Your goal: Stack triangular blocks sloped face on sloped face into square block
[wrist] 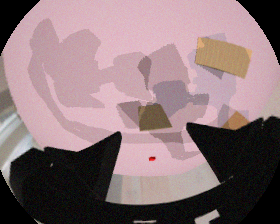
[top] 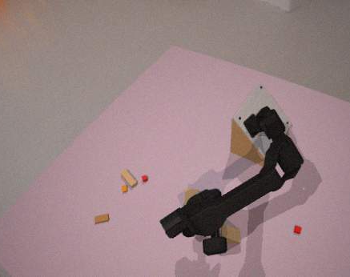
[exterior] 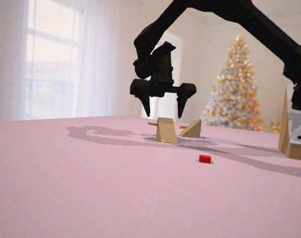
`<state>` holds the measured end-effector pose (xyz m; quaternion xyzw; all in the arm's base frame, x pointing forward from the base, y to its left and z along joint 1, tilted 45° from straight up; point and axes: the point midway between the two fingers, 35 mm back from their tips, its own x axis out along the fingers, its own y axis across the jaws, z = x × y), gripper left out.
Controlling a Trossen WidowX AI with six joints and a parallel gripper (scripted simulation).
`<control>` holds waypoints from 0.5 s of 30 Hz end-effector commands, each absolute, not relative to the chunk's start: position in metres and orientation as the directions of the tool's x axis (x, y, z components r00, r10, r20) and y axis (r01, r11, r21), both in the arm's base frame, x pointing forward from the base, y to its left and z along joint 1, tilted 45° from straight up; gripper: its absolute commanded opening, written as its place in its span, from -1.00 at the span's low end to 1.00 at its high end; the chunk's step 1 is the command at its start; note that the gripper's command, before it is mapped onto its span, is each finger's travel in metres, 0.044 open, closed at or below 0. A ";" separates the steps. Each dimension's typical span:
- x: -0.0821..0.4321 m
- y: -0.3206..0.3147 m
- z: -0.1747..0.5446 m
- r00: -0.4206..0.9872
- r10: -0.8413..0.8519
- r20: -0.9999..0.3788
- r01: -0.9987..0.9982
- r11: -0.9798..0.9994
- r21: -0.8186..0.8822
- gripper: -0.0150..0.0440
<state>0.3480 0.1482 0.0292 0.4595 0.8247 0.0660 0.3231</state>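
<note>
One triangular block [top: 231, 234] [exterior: 167, 132] [wrist: 154, 120] stands on the pink table, a long sloped face toward the exterior camera. The other triangular block [top: 191, 195] [exterior: 195, 130] [wrist: 223, 57] stands apart from it, its slope falling to the left in the exterior view; the arm partly hides both in the top view. My gripper [exterior: 164, 116] [wrist: 154, 130] is wide open and empty. It points down, its tips a little above the first block's top in the exterior view, one tip to each side.
A red block [top: 297, 229] [exterior: 204, 159] [wrist: 152, 158] lies in front of the first wedge in the exterior view. A tan block [top: 129, 178], another red block [top: 145, 178], an orange block [top: 124, 189] and a brown block [top: 102, 218] lie farther off. The arm's base has a pale panel [top: 259, 98] and wooden sides.
</note>
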 end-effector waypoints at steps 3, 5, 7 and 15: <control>0.344 0.157 0.024 -0.369 0.810 -0.456 0.726 0.557 0.403 1.00; 0.343 0.160 0.022 -0.369 0.812 -0.452 0.728 0.555 0.403 1.00; 0.342 0.162 0.020 -0.369 0.814 -0.448 0.730 0.553 0.403 1.00; 0.337 0.173 0.014 -0.372 0.822 -0.431 0.736 0.544 0.402 1.00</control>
